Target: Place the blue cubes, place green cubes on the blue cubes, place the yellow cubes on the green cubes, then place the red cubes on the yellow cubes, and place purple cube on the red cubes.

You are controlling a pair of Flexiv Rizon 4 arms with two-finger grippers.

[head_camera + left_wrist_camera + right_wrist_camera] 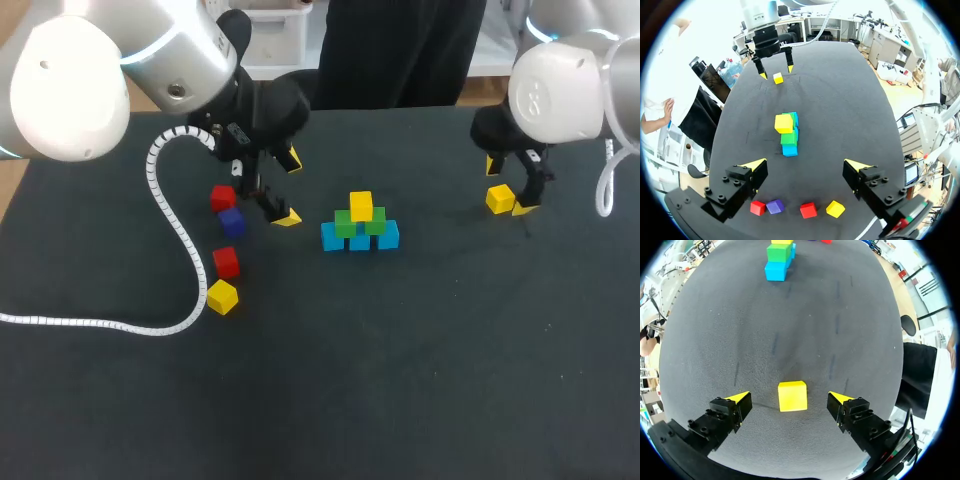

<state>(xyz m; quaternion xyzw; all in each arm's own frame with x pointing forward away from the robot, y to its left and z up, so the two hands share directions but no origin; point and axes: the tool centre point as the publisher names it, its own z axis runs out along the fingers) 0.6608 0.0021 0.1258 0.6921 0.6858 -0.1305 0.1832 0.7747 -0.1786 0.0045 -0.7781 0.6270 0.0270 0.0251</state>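
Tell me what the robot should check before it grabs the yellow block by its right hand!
1. Is the right gripper open? Ok.
2. Is the loose yellow cube between its fingers and flat on the table? Ok.
3. Is the pile standing, with the blue cubes below, the green cubes on them and the top yellow cube above? Ok.
4. Is there a free spot on the green cubes for another yellow one? Cannot tell.
5. Is the left gripper open and apart from the blue cubes? Ok.
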